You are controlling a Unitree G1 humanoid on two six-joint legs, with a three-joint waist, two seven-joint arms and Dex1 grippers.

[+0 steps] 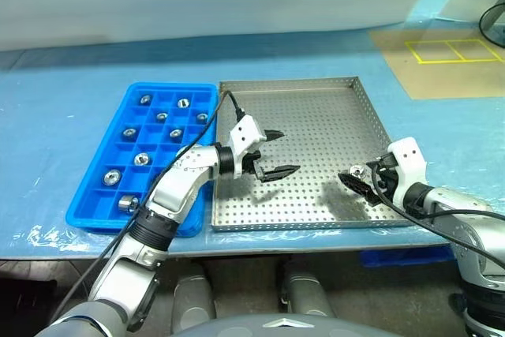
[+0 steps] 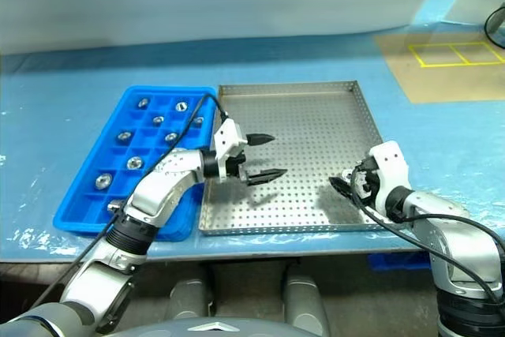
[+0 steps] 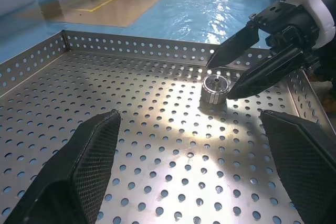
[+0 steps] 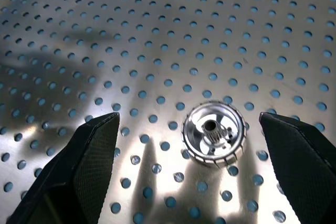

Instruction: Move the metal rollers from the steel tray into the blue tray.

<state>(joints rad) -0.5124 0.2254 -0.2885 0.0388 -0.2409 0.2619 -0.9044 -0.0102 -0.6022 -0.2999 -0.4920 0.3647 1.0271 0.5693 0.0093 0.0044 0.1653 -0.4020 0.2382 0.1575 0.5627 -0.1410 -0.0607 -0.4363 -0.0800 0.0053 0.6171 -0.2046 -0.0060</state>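
One roller left in the steel tray

The last metal roller (image 4: 213, 134) lies flat on the steel tray (image 1: 316, 96), between the spread fingers of the right gripper (image 1: 357, 181). The left gripper (image 1: 276, 154) hovers open mid-tray. Several rollers already sit in the blue tray (image 1: 93, 171). Hard, smooth, probably slippery: best pinched across its ribbed rim.

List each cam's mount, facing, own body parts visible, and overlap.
Head stereo pair: on the head, looking forward and down at the blue tray and steel tray; both arms, left claw, right claw.
Left wrist: looks across the steel tray floor at one metal roller; own open fingers, plus the right claw.
Right wrist: looks down on that roller; own open fingers.
Shared: the same roller on the steel tray.
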